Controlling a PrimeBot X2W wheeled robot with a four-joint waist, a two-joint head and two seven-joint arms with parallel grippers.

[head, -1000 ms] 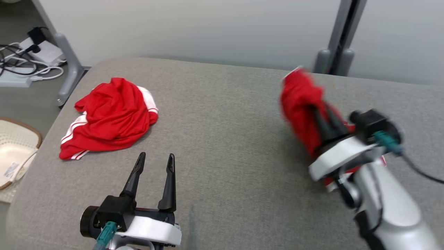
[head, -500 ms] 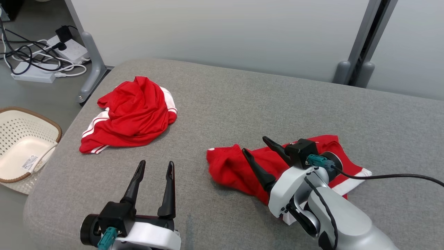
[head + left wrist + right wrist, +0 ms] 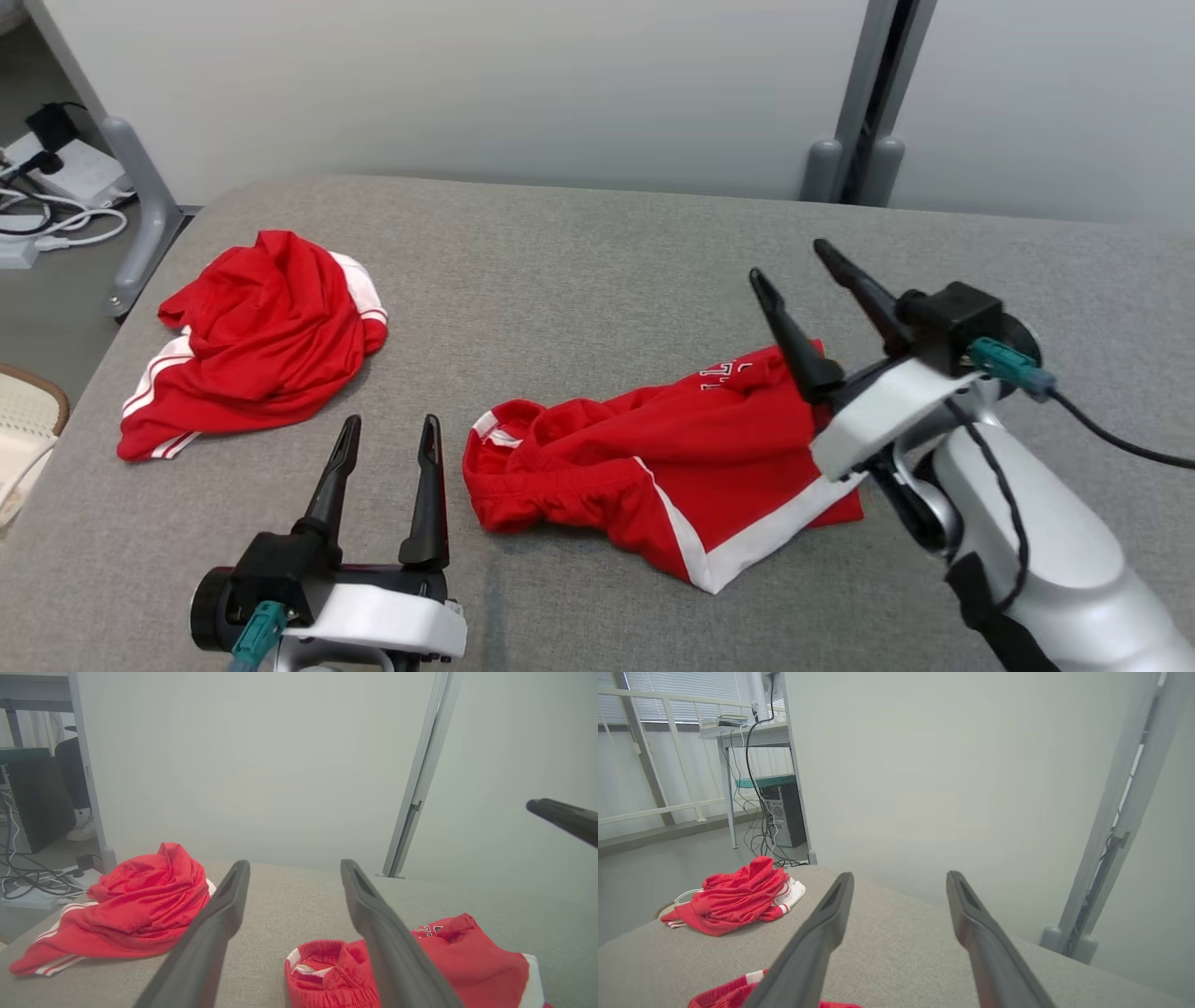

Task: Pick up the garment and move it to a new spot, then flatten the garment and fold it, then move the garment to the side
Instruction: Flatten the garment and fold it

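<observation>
1. The left fingers [image 3: 428, 485] stand spread apart and empty, well above the grey fabric-covered counter [image 3: 579, 271], pointing away from the robot.
2. Just right of their tips lies the garment [image 3: 653, 457], a pair of red shorts with white trim, crumpled on the counter. Its gathered waistband is the end closest to the left fingers, and a white-edged leg reaches toward the right arm.
3. The right fingers [image 3: 789, 331] are also wide apart with nothing between them. They angle up over the garment's far right end, beside some white lettering.
4. Well left of the left fingers and farther off, a second red garment [image 3: 261, 336] lies bunched, with white stripes at its edge.
5. Beyond the right fingers, a grey post [image 3: 864, 93] rises against a pale wall.
</observation>
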